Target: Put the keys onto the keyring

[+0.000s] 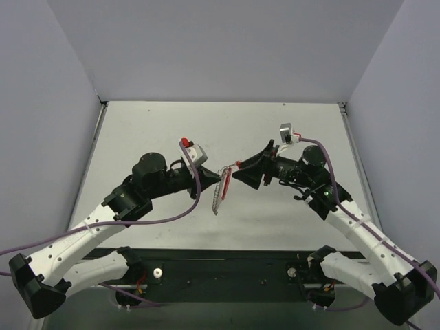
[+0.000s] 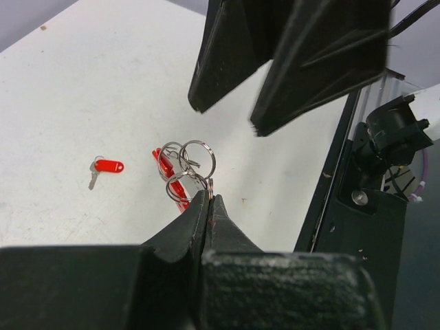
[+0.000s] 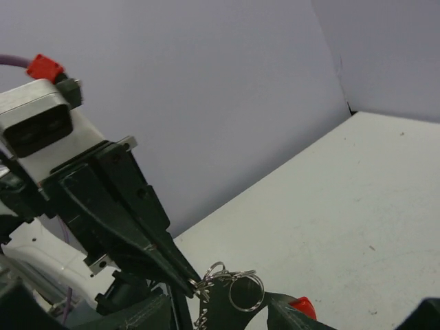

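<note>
The keyring (image 2: 184,165) is a bunch of silver rings with a red piece and a toothed silver strip, hanging above the table (image 1: 172,130). My left gripper (image 2: 210,197) is shut on one of its rings. In the top view the keyring (image 1: 220,189) dangles from the left gripper (image 1: 213,176), with the right gripper (image 1: 237,172) just to its right. The right gripper (image 2: 227,117) is open and holds nothing. In its own view the rings (image 3: 224,273) lie between its parted fingers. A small red-headed key (image 2: 106,166) lies on the table beyond the rings.
The red key head (image 3: 302,306) peeks out behind my right finger. A black base plate (image 1: 227,265) runs along the near table edge, and the table's dark edge (image 2: 330,185) is on the right in the left gripper's view. Grey walls enclose the table on three sides.
</note>
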Motion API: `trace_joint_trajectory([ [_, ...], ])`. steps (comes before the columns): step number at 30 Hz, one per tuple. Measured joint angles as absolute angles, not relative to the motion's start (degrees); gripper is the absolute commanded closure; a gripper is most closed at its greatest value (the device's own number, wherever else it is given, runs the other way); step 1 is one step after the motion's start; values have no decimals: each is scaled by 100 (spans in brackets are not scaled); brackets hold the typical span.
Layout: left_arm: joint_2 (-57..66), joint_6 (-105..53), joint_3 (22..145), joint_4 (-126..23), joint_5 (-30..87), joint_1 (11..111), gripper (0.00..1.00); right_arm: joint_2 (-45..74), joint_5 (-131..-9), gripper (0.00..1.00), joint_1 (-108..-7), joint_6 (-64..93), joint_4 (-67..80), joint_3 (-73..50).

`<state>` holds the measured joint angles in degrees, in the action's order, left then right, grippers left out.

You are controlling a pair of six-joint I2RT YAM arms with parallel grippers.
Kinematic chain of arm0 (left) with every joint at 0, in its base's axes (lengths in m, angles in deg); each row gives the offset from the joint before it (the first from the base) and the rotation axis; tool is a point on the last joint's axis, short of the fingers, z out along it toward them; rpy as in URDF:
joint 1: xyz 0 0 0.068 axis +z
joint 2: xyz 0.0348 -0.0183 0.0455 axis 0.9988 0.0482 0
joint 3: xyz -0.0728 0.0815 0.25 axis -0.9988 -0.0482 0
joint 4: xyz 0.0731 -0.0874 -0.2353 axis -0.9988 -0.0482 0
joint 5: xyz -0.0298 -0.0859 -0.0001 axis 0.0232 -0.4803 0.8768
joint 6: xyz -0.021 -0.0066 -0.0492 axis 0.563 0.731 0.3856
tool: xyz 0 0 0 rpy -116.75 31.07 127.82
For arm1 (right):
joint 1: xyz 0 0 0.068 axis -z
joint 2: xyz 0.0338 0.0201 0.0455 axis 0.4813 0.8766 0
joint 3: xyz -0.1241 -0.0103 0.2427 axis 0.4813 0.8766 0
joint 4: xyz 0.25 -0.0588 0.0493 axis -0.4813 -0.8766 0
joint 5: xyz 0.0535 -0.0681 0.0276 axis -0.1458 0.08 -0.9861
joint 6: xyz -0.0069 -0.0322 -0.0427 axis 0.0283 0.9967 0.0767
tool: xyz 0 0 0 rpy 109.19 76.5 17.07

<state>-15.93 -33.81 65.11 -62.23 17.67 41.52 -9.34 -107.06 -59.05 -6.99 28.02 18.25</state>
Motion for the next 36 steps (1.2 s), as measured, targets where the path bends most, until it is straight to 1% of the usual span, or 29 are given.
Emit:
trace_joint_trajectory([
  [2,-1617,-3386,6511,-6173,1645,4152,100,-1271,-10752,27,-5868,-568,2796,1873],
  [5,-1623,-3405,6511,-6118,1437,4152,100,-1640,-10850,21,-5840,-404,2780,1882],
  [8,-1608,-3408,6513,-6096,1208,4152,100,-1756,-11062,20,-5840,-303,2778,1877],
  [13,-1427,-3425,6592,-6107,808,4152,100,-1550,-11559,21,-5842,-375,2855,1810],
  [14,-1359,-3427,6627,-6109,738,4152,100,-1480,-11707,23,-5842,-465,2955,1805],
  [21,-1213,-3401,6686,-6094,508,4152,100,-1188,-12232,28,-5932,-874,3414,1792],
  [27,-1213,-3379,6686,-6033,478,4152,100,-1030,-12466,41,-5988,-1016,3582,1792],
  [28,-1210,-3375,6686,-6011,473,4152,100,-993,-12494,46,-5995,-1051,3637,1792],
  [36,-1215,-3333,6686,-5840,469,4154,100,-718,-12640,59,-5995,-1287,3858,1792],
])
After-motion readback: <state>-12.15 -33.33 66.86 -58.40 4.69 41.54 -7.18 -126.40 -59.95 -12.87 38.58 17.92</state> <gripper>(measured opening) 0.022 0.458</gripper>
